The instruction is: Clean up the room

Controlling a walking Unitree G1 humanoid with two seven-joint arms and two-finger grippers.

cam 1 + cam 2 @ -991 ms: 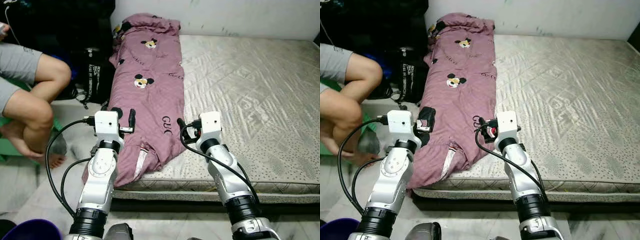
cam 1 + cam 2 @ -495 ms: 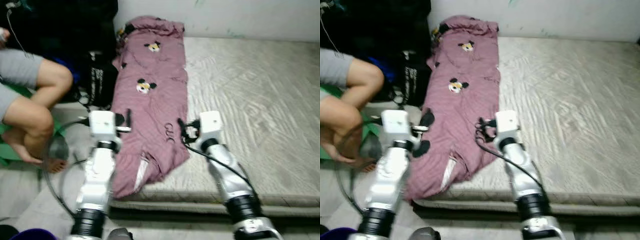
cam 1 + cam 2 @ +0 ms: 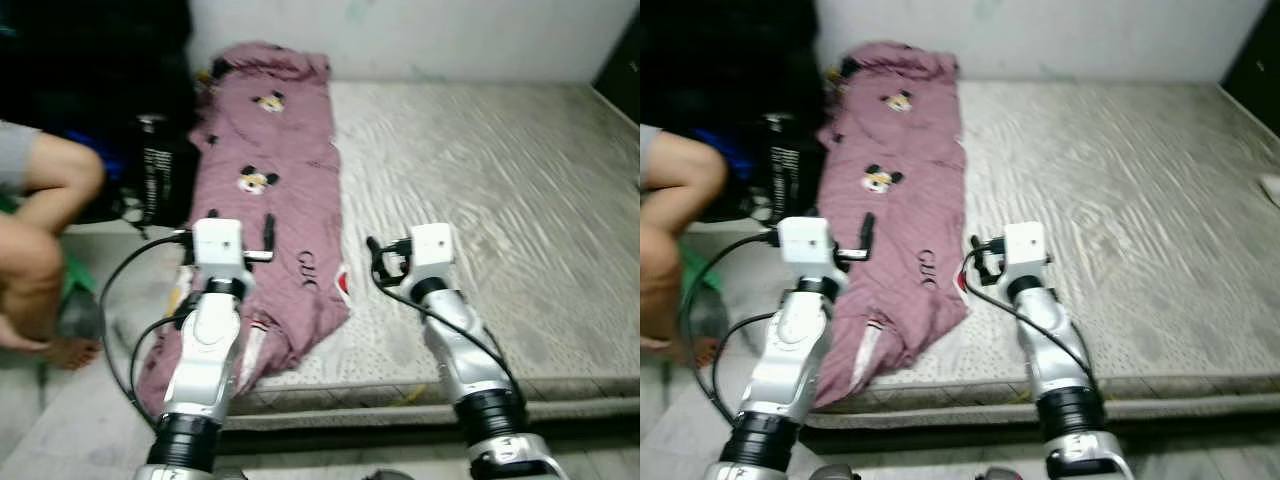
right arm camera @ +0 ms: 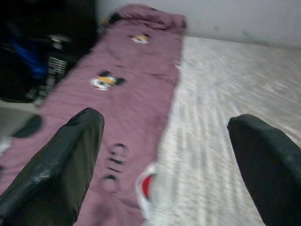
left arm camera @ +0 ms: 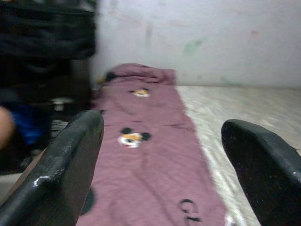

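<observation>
Lying lengthwise along the left side of the bare grey quilted mattress (image 3: 480,170), the mauve-pink blanket printed with cartoon mouse faces and black lettering (image 3: 270,200) runs from a bunched end by the white wall (image 3: 420,35) down to the near edge, where its lower corner droops over the mattress side toward the floor. A small patch of red and white shows at its right hem, just beside the mattress surface. The left claw (image 3: 262,238) hovers over the lower part of the blanket, one black finger (image 5: 66,165) on each side of the wrist picture with a wide gap between them and nothing held. The right claw (image 3: 378,262) hangs just past the blanket's right edge, above bare mattress; its fingers (image 4: 61,165) are likewise spread wide and hold nothing. Both silver arms reach forward from the near side of the bed, black cables looping off their wrists. To the left of the blanket, against the bed's side, stands a black bag with white lettering (image 3: 155,175) amid dark, blurred items with a touch of blue. Farther left, a person's bent bare legs (image 3: 35,240) show, a grey short hem at the knee and one foot on the pale floor (image 3: 60,410). The eye views are somewhat blurred.
</observation>
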